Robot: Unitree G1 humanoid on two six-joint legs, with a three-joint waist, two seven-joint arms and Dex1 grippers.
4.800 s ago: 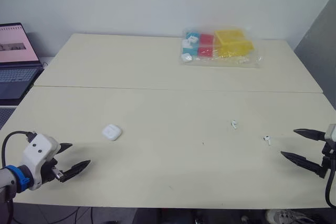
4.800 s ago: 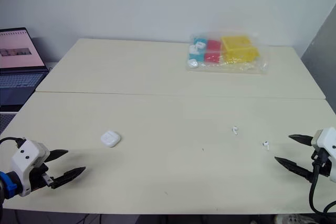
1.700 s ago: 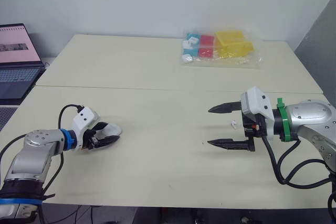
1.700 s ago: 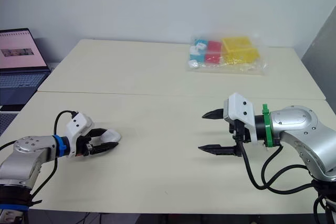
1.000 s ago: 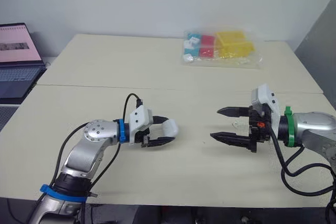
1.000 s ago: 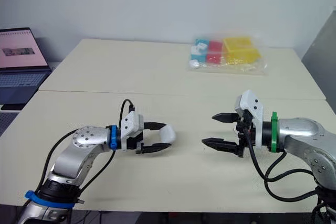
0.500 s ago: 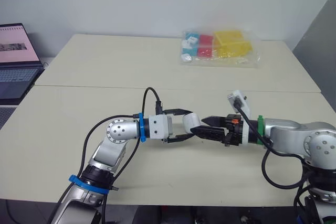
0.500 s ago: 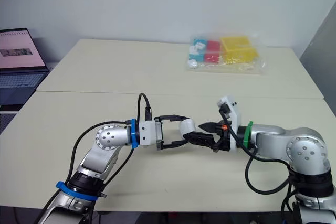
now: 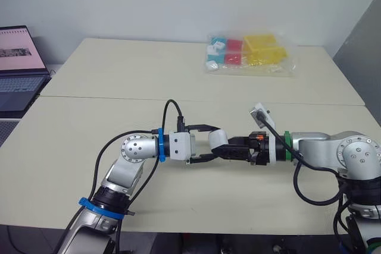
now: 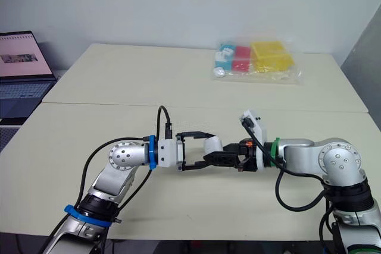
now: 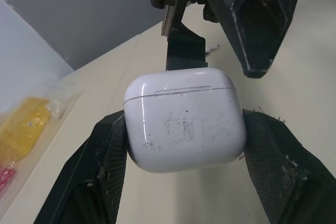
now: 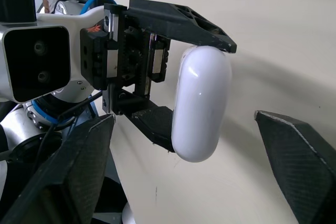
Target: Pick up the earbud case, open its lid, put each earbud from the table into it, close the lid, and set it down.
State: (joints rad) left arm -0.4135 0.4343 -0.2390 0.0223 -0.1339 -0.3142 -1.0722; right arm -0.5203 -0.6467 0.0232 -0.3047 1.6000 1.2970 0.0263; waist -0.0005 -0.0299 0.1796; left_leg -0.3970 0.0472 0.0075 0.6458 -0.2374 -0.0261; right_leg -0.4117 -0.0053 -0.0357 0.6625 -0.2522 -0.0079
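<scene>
Scuffs fleck the glossy white, pebble-rounded earbud case (image 11: 185, 119). Its lid is shut, and the left gripper (image 9: 207, 143) clamps it by both flanks, off the pale matte surface (image 9: 119, 75) at frame centre. Facing it, the right gripper (image 9: 233, 148) has its pointed black fingers spread wide either side. Farther back, upper right, lies a crinkly clear bag (image 9: 250, 53) of yellow, red and blue pieces.

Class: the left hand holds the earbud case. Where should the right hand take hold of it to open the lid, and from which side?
Probably the lid, the short cap past the seam of the earbud case. The left hand clamps the body's sides, leaving that end bare and facing the right hand, so approach from the robot's right.
</scene>
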